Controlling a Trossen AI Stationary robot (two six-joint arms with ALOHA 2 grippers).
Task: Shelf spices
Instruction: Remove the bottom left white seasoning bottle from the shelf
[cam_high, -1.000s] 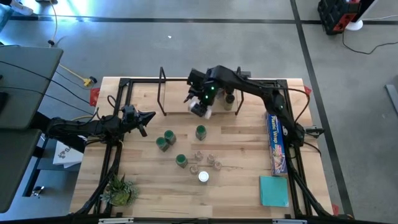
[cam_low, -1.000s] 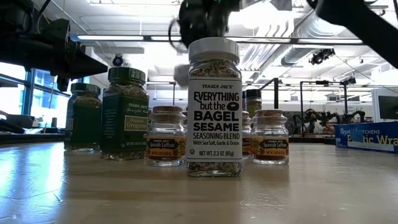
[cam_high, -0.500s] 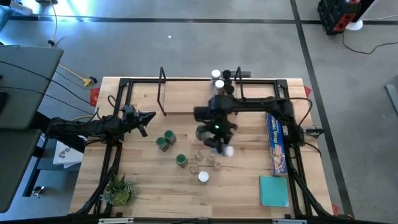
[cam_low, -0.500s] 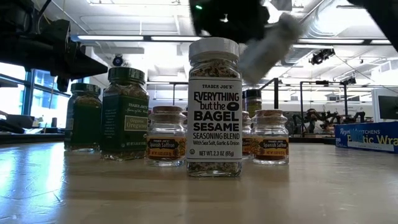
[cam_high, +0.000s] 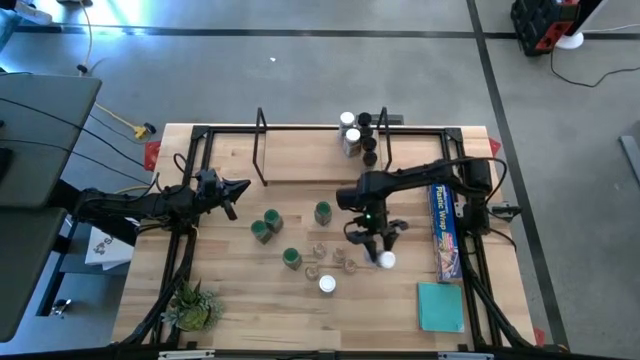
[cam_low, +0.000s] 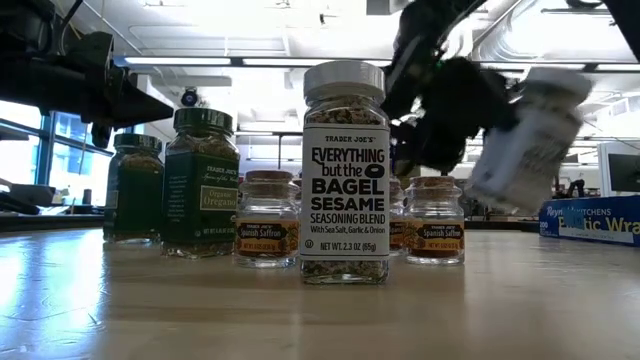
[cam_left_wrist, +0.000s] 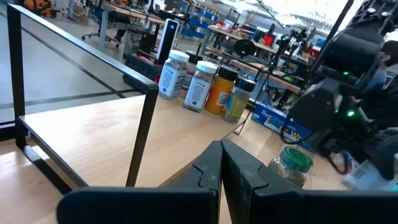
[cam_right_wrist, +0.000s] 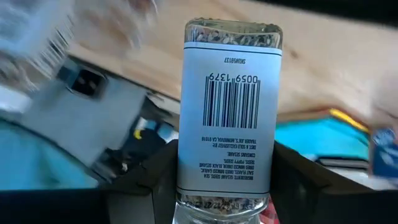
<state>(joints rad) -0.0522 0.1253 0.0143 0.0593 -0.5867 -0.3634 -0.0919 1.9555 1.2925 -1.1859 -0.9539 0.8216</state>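
White-capped and tilted, a sesame seasoning jar (cam_high: 384, 259) is pinched in the right claw (cam_high: 377, 243) above the counter (cam_high: 230, 290), being carried away from the shelf (cam_high: 300, 165) far beyond it, while the left claw (cam_high: 238, 187) waits closed, well apart.

Light-wood table (cam_high: 230, 290) with a low shelf (cam_high: 300, 165) along its far edge.
Several spice jars (cam_high: 357, 133) stand at the shelf's right end; green-lidded jars (cam_high: 268, 224) and small clear jars (cam_high: 330, 257) cluster mid-table; a blue plastic-wrap box (cam_high: 444, 230), a teal cloth (cam_high: 441, 307) and a small plant (cam_high: 190, 306) lie near the edges.
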